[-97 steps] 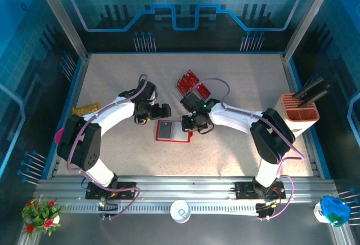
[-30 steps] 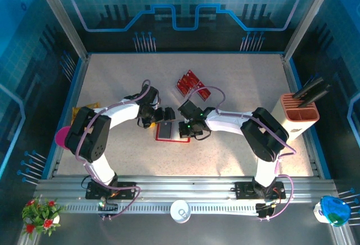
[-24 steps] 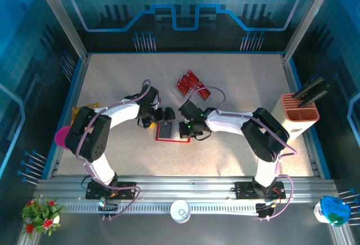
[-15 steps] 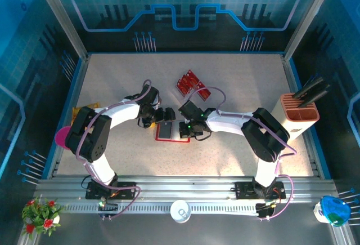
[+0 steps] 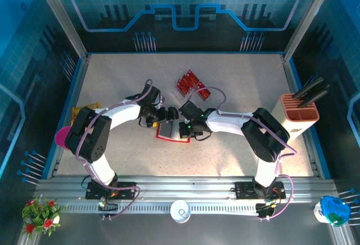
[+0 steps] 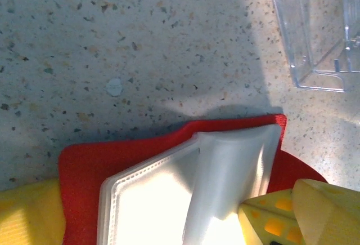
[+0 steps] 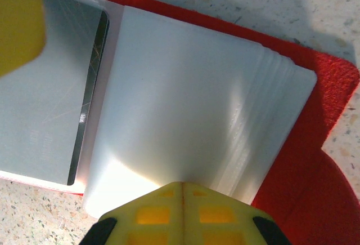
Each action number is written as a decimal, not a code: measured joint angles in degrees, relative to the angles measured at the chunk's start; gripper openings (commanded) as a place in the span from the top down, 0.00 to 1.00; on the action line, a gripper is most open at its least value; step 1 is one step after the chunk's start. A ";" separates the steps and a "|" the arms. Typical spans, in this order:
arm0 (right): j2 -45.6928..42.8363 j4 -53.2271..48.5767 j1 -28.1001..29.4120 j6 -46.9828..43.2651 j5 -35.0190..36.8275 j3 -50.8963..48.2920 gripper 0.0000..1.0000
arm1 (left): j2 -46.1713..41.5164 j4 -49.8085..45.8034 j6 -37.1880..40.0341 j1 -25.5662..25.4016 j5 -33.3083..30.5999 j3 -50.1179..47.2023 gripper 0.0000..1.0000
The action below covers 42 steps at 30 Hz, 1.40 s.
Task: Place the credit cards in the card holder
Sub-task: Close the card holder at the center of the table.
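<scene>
The red card holder (image 5: 167, 132) lies open in the middle of the table, its clear pockets (image 6: 185, 194) facing up. My left gripper (image 5: 163, 115) is open at its far edge, one yellow finger (image 6: 25, 211) on each side of the pockets. My right gripper (image 5: 183, 128) is shut, its joined tips (image 7: 183, 200) resting on the stack of clear pockets (image 7: 185, 104). Inside the left pocket sits a pale card with a dark band (image 7: 56, 98). Several red credit cards (image 5: 191, 84) stand in a clear plastic box on the table behind the grippers.
At the right edge stands a salmon-pink box with black items (image 5: 300, 112). A yellow snack packet (image 5: 84, 109) and a pink disc (image 5: 61, 135) lie at the left. A clear plastic box (image 6: 315, 31) sits just beyond the card holder.
My left gripper has shifted slightly right, onto the holder's far edge, and the holder's pockets have bunched up a little. The right gripper has moved down and closed.
</scene>
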 measured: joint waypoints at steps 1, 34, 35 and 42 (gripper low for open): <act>0.00 0.00 0.00 0.00 0.00 0.00 1.00 | -0.42 0.04 -0.22 0.00 0.35 0.00 0.01; -6.91 -9.42 -4.39 0.48 2.62 -0.48 0.85 | -8.00 8.96 -7.10 -0.46 4.68 -3.37 0.01; -6.54 -9.40 -4.39 0.39 2.60 -0.48 0.92 | -8.00 8.96 -7.10 -0.46 4.70 -3.37 0.01; -6.25 -3.58 -6.95 1.25 -0.57 -3.63 1.00 | -7.98 10.19 -8.09 -1.03 6.29 -3.34 0.01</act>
